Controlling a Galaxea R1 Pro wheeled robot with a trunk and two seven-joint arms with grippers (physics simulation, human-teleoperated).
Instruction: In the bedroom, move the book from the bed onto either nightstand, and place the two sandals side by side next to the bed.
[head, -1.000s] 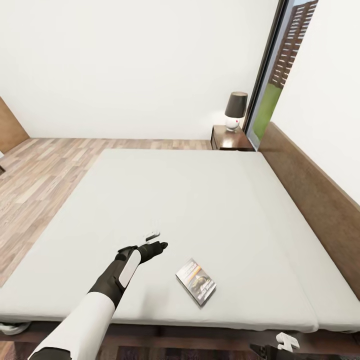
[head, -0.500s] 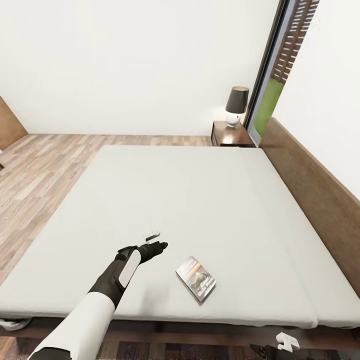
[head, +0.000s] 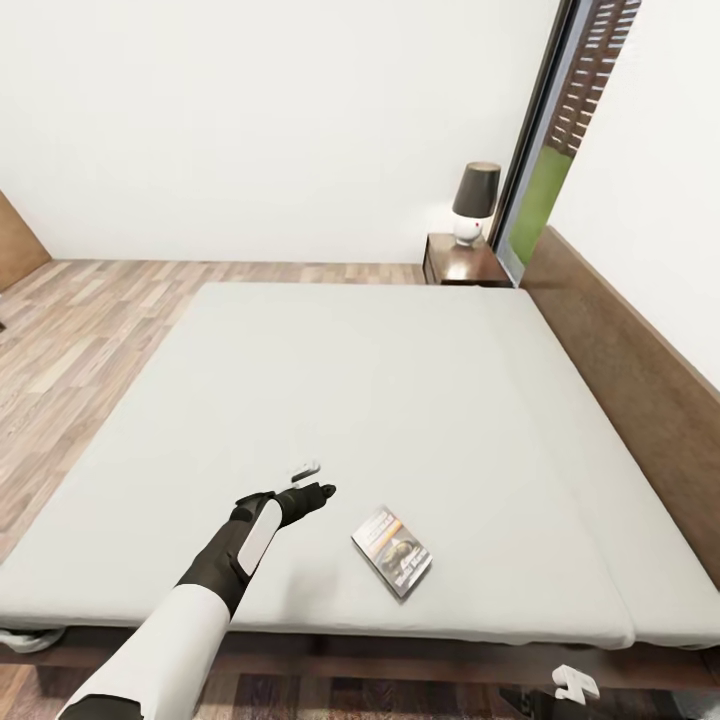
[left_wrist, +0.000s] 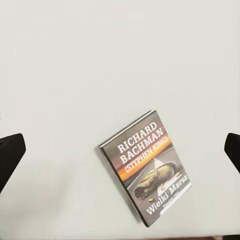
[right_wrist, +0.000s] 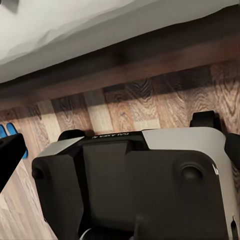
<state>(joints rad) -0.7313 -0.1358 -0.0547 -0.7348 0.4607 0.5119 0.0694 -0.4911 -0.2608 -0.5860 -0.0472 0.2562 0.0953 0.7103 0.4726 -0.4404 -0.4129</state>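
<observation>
Near edge of bed: we see the thin dark paperback book (head: 392, 553) lying flat on the plain light grey mattress of the large dark-framed platform bed (head: 380, 400), close to the side nearest the robot.
Book relative to left gripper: in the head view the black left gripper (head: 322, 490) hovers over the mattress just beside the book, which lies toward the headboard side of it and slightly nearer the robot. The two are apart, not touching.
Left gripper state: in the left wrist view we see its two black fingertips (left_wrist: 10, 155) at opposite edges of the picture, spread wide, with nothing between them but mattress and the book (left_wrist: 146, 169).
Book orientation: flat, cover up, turned at an angle to the mattress edge.
Cover text: white lettering reads "RICHARD BACHMAN"; below it, on an orange stripe, "(STEPHEN KING)"; near the lower edge, "Wielki Marsz". A yellowish picture sits between the stripe and that title.
Right gripper: we see a small white part of the right arm (head: 573, 683) at the lower edge of the head view; we cannot tell whether its fingers are spread or closed.
Right wrist view: dark robot base housing (right_wrist: 135, 185) over brown wood-plank floor (right_wrist: 125, 107); small lettering on the housing is too blurred to read with confidence. A bright blue sandal (right_wrist: 10, 135) shows partly at the frame edge on the floor.
Far corner: low dark brown wooden nightstand (head: 465, 265) carrying a white lamp with a dark shade (head: 474, 203), beside the tall dark-framed window (head: 550, 150).
</observation>
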